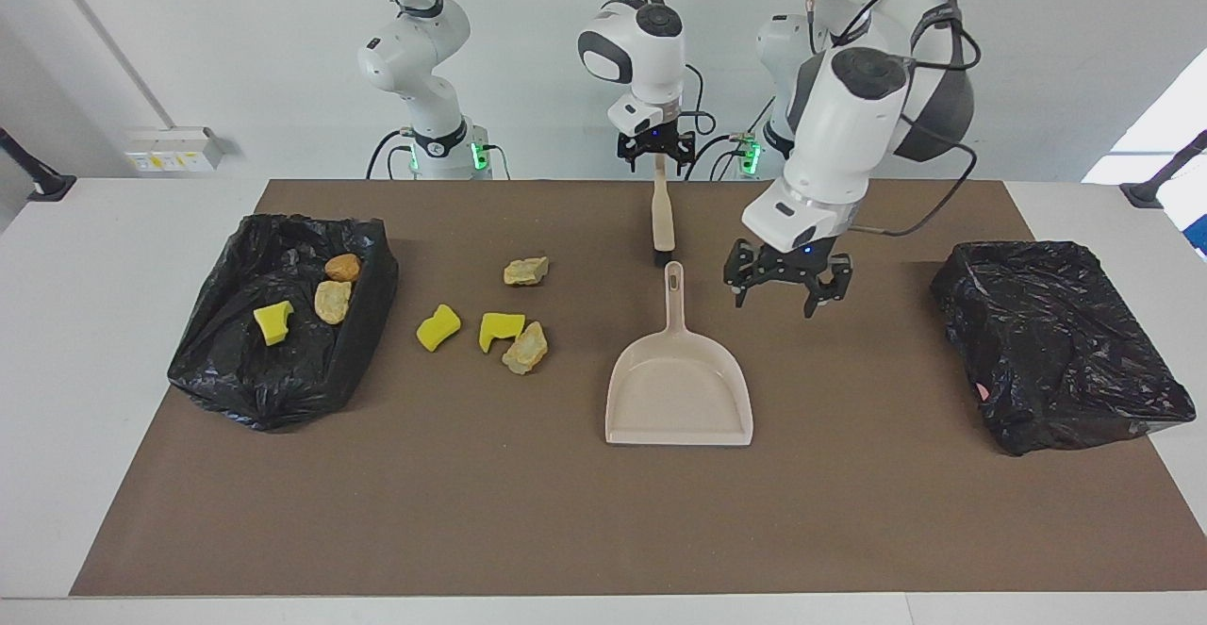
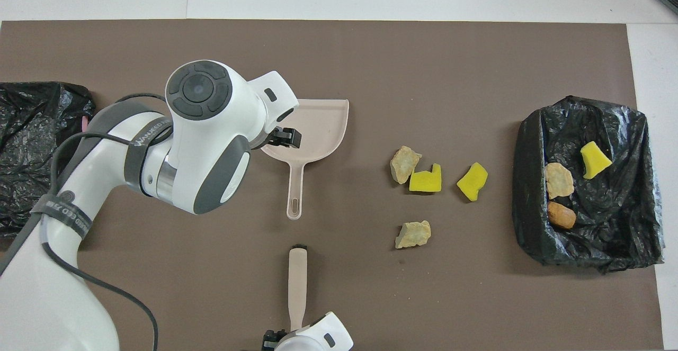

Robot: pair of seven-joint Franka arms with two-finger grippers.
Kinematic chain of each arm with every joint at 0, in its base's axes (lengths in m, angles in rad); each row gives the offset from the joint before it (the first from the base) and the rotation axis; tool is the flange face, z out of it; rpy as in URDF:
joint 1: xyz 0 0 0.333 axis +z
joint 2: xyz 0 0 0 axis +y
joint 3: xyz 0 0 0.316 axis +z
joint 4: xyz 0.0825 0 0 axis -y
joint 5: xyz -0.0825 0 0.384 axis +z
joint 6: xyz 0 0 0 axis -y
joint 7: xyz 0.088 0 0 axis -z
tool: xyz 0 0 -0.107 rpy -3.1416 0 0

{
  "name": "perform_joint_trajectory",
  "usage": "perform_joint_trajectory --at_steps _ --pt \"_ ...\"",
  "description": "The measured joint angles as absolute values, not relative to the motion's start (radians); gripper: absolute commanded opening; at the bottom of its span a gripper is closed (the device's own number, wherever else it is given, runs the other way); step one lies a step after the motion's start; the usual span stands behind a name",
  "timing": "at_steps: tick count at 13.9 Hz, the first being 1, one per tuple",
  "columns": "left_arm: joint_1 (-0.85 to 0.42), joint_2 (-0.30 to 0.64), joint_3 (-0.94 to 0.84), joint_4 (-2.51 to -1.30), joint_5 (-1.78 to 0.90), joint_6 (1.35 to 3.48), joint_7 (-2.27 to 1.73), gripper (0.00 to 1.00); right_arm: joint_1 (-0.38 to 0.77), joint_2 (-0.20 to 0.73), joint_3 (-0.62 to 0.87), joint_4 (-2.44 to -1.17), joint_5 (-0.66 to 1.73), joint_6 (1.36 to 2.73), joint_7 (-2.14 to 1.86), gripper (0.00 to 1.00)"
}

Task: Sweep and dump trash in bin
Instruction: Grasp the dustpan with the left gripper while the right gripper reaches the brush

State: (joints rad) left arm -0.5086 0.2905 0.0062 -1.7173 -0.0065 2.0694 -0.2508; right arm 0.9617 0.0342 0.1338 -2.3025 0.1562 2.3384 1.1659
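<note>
**Facing view: pick-up of both tools in hand, nothing swept yet**

We saw the left gripper (image 1: 779,304) at the centre of the frame, a little right of the middle. Its jaws stood open and empty, and it hung well above the brown mat (image 1: 849,512), just beside the dustpan's handle but apart from it. The dustpan (image 1: 679,394) lay flat at mid-frame, its handle pointing up the frame toward the robots.

The right gripper (image 1: 657,148) sat at the top centre, at the end of the brush (image 1: 663,218). The brush lay in line with the dustpan handle, its dark bristle end close to it. Whether that gripper had hold of the brush we could not tell.

Four pieces of the trash lay on the mat left of centre: a tan lump (image 1: 525,271), two yellow sponge chunks (image 1: 438,326) (image 1: 501,328), and a second tan lump (image 1: 526,349) touching the nearer chunk. Three more scraps lay in the black-bagged bin (image 1: 273,399) at the left of the frame. A second black bag (image 1: 1056,342) sat at the right.

We judged the step to be tool pick-up, with the sweeping not yet begun. Next, the left gripper would need to come over the slim handle and close across it squarely. The right arm needs a firm grip on the brush. Both tools would then have to travel left to the loose scraps.
</note>
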Motion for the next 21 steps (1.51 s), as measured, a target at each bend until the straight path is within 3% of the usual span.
perform_joint_trajectory --at_steps 2,3,5,6,14,16,21 --pt "-0.536 0.287 0.006 -1.772 -0.007 2.118 -0.292 1.00 0.962 0.037 0.134 -2.302 0.156 2.338 1.156 0.66" --pt "-0.548 0.285 0.005 -1.801 -0.007 2.157 -0.322 1.00 0.962 0.037 0.134 -2.302 0.156 2.338 1.150 0.54" --pt "-0.562 0.280 0.005 -1.847 -0.007 2.204 -0.362 1.00 0.962 0.037 0.134 -2.302 0.156 2.338 1.146 0.08" --pt "-0.565 0.272 0.005 -1.867 -0.007 2.209 -0.368 0.97 0.962 0.037 0.134 -2.302 0.156 2.339 1.141 0.00" --pt "-0.572 0.239 0.005 -1.920 -0.007 2.227 -0.374 0.99 0.961 0.039 0.133 -2.290 0.157 2.309 1.133 0.00" --pt "-0.577 0.239 0.003 -1.925 -0.007 2.231 -0.374 0.92 0.957 0.034 0.129 -2.277 0.157 2.231 1.133 0.00" --pt "-0.588 0.239 0.004 -1.938 -0.007 2.235 -0.377 0.92 0.868 -0.060 0.125 -2.270 0.157 2.027 1.027 0.00"
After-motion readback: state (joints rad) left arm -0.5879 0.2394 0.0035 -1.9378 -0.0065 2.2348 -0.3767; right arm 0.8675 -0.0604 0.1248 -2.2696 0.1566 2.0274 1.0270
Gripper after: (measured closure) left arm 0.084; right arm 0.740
